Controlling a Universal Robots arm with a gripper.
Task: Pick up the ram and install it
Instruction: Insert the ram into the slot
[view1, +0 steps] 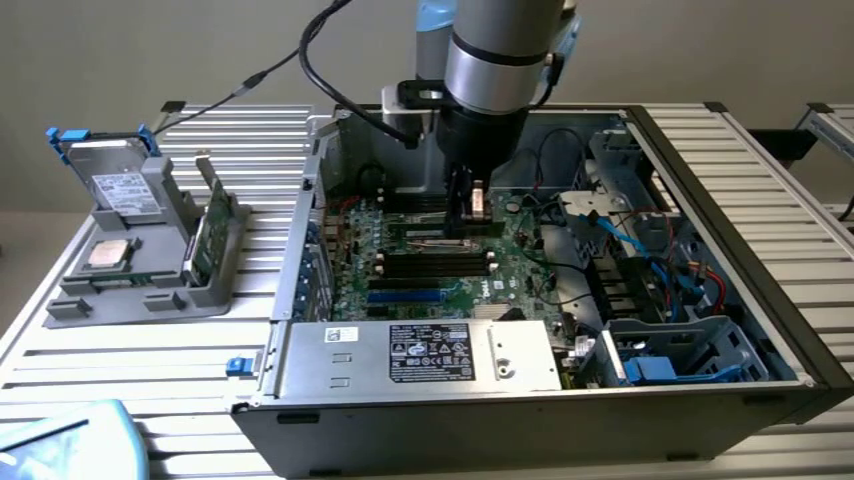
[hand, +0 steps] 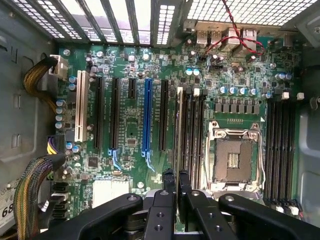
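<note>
The ram (hand: 178, 130) shows edge-on in the wrist view as a thin pale strip running out from between my fingertips. My gripper (hand: 176, 176) is shut on the ram. The stick lies lengthwise along the outermost of the black memory slots (hand: 192, 135) beside the empty processor socket (hand: 232, 155). Whether it touches the slot I cannot tell. In the exterior view my gripper (view1: 467, 215) points straight down inside the open computer case (view1: 747, 250), just above the green motherboard (view1: 441, 265).
On the exterior view's left, a grey holder (view1: 147, 280) carries an upright green board (view1: 214, 225), a grey drive with blue tabs (view1: 114, 180) and a square silver chip (view1: 107, 255). The power supply (view1: 427, 355), drive cages and cables (view1: 667, 250) crowd the case.
</note>
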